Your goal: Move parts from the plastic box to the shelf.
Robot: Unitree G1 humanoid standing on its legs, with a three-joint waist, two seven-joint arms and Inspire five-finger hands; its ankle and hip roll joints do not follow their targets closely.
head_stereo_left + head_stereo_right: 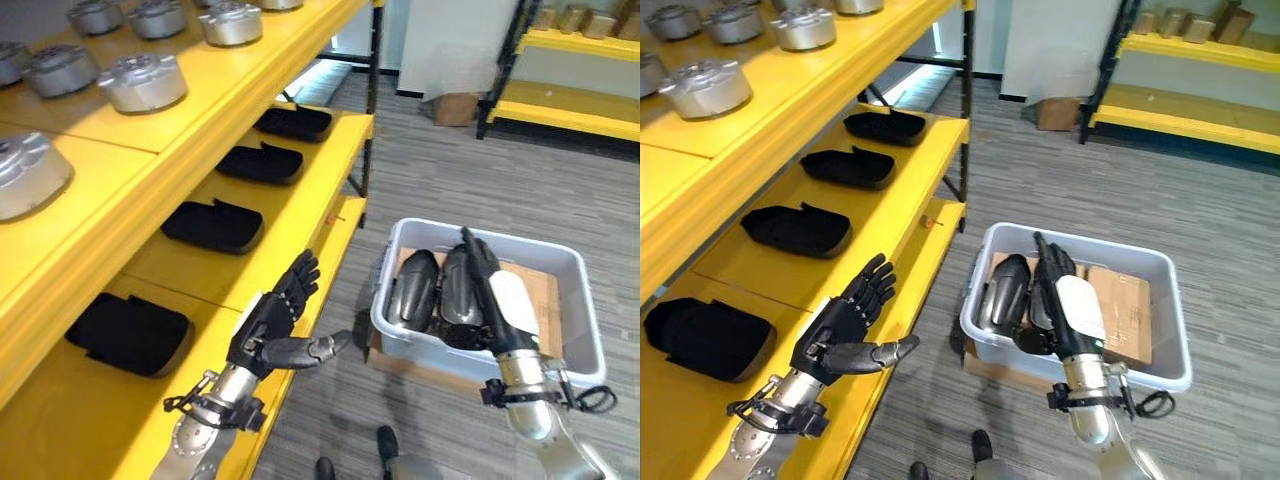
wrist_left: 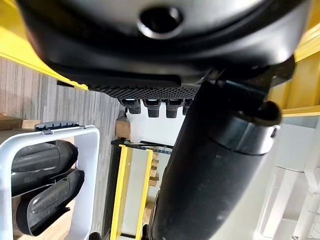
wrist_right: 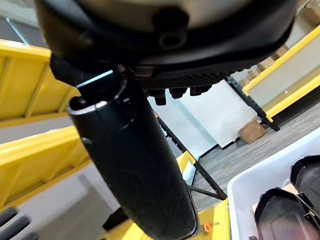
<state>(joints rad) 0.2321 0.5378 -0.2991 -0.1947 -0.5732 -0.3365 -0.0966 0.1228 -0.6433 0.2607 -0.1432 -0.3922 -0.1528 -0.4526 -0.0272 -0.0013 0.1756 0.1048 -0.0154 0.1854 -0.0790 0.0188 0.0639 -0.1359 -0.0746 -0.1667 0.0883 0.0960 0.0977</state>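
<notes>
Leftmost, the yellow shelf (image 1: pixel 300 215) carried flat black parts (image 1: pixel 213 224) in a row. Beside its edge at seven o'clock, the left hand (image 1: pixel 272 322) hovered with fingers spread, holding nothing. At four o'clock, the right hand (image 1: pixel 1060 290) reached straight-fingered above the plastic box (image 1: pixel 1160 365), over two dark shell-shaped parts (image 1: pixel 1006 291).
</notes>
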